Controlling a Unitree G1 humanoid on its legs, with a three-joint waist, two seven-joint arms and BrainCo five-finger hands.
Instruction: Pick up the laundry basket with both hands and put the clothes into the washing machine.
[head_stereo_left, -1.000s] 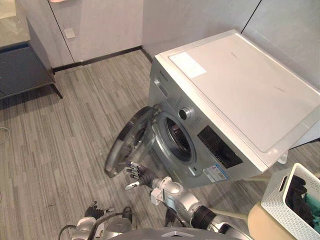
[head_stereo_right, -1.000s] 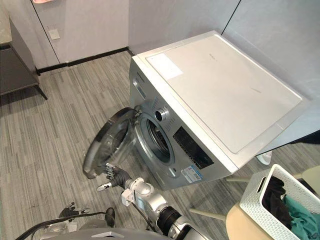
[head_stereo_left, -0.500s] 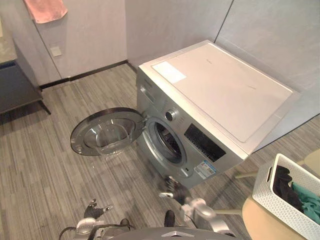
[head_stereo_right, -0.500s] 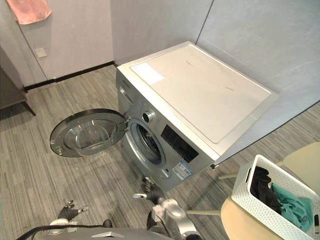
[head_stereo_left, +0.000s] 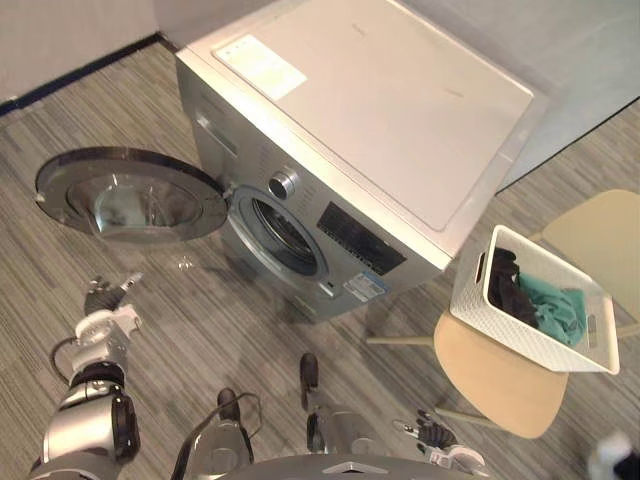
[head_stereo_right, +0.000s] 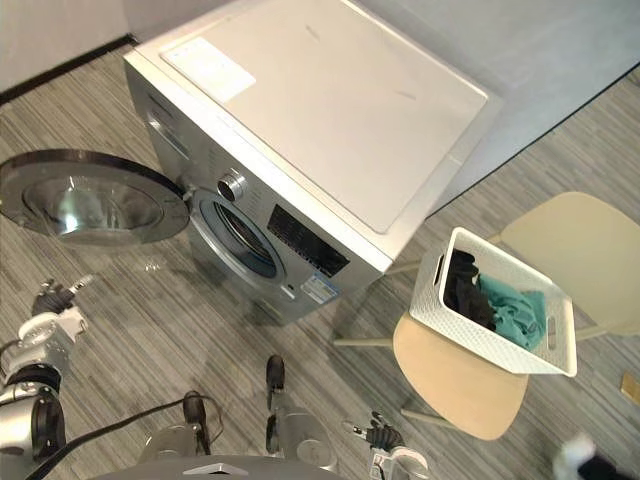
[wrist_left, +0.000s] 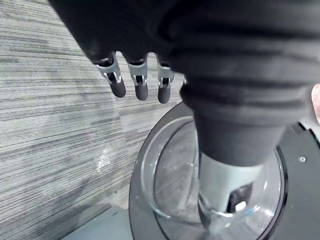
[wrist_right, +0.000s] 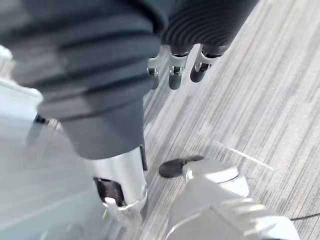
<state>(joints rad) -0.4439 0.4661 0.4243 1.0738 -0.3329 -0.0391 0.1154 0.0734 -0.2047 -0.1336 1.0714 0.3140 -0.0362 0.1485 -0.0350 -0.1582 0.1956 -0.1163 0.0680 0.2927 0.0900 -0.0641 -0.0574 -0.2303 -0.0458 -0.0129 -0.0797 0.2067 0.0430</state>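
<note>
White laundry basket (head_stereo_left: 520, 343) sits on the chair (head_stereo_left: 500, 385) at right, clothes (head_stereo_left: 548, 305) inside, well apart from our hands. Left hand (head_stereo_left: 102, 296) and right hand (head_stereo_left: 437, 436) hang empty, fingers relaxed, slightly apart. We should turn right and grip both end handles evenly.

Setting: home laundry area. Evidence: silver front-loading washing machine (head_stereo_left: 350, 130) against grey wall panels (head_stereo_left: 560, 50), round door (head_stereo_left: 130, 193) open. White laundry basket (head_stereo_left: 520, 338) of clothes (head_stereo_left: 545, 305) on a beige chair (head_stereo_left: 500, 385) beside it. Grey wood-look plank floor (head_stereo_left: 250, 340), dark skirting (head_stereo_left: 80, 72).
</note>
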